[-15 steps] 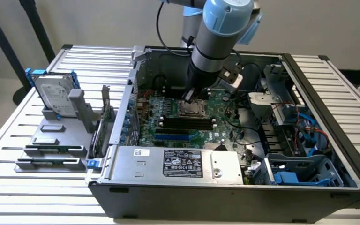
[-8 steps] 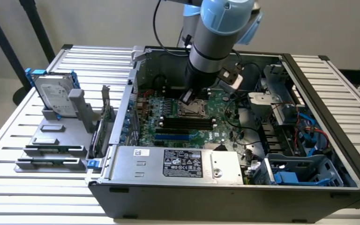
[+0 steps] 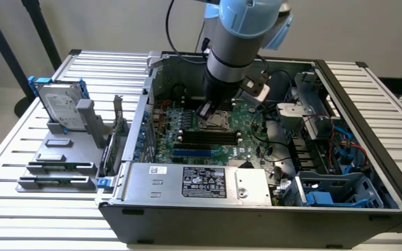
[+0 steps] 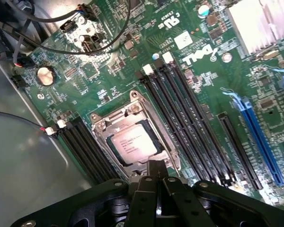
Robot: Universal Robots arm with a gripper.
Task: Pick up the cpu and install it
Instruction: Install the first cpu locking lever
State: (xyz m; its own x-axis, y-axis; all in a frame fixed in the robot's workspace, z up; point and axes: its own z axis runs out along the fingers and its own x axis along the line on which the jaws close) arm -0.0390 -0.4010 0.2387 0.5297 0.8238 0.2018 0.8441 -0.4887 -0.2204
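The cpu, a small square chip with a silver-grey top, lies flat inside the metal socket frame on the green motherboard. My gripper hangs just above the socket's edge, its black fingers pressed together with nothing between them. In the exterior view the gripper reaches down into the open computer case, right over the socket in the middle of the board.
Black memory slots flank the socket, and a blue slot lies further off. The case walls, power supply and cables crowd the board. Outside the case, a hard drive in a blue bracket stands on a grey fixture.
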